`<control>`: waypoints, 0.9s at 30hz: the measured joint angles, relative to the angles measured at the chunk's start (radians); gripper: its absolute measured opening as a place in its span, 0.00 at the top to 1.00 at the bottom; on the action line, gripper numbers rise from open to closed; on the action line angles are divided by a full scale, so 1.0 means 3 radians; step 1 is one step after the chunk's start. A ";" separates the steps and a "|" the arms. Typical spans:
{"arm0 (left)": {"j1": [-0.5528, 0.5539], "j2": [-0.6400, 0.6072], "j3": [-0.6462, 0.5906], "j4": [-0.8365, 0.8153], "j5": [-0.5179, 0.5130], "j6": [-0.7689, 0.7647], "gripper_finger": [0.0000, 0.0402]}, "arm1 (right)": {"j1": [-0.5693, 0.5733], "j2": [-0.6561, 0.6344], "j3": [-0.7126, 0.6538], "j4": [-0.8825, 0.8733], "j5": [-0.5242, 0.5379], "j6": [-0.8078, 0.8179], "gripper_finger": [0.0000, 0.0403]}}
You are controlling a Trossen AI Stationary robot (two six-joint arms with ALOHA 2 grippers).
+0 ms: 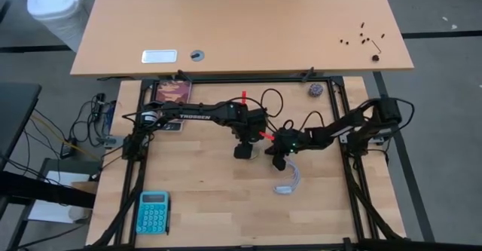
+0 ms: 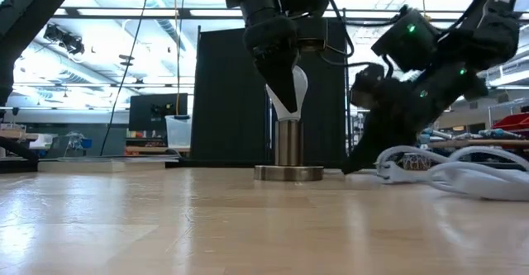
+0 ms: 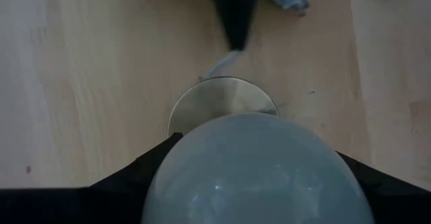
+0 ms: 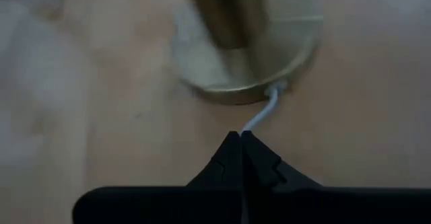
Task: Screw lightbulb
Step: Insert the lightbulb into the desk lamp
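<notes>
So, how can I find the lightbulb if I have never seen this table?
Look at the middle of the wooden table, where both arms meet. The left gripper holds the lightbulb above a brass socket. It is the only white, pear-shaped thing there.

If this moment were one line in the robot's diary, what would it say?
left gripper: holds lightbulb upright on socket | right gripper: shut on cord beside socket base | stage: screwing in

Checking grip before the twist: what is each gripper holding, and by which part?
Left gripper holds the lightbulb by its glass globe, above the socket. Right gripper pinches the white cord beside the socket's base.
</notes>
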 joint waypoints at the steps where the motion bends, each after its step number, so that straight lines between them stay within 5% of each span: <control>1: 0.0000 0.0000 0.0000 0.0000 -0.0006 0.0000 0.35 | 0.0050 -0.0043 0.0000 -0.0018 0.0000 0.0011 1.00; 10: 0.0002 0.0000 0.0000 0.0027 -0.0012 0.0000 0.35 | 0.0427 -0.0200 0.0016 0.0352 -0.0056 0.0044 1.00; 15: 0.0002 0.0000 0.0000 0.0028 -0.0010 0.0004 0.35 | 0.0436 -0.0197 0.0015 0.0255 0.0375 0.0272 0.96; 27: 0.0000 0.0000 0.0000 0.0027 -0.0008 0.0009 0.35 | 0.0310 -0.0197 0.0009 -0.0112 0.0755 0.0184 0.55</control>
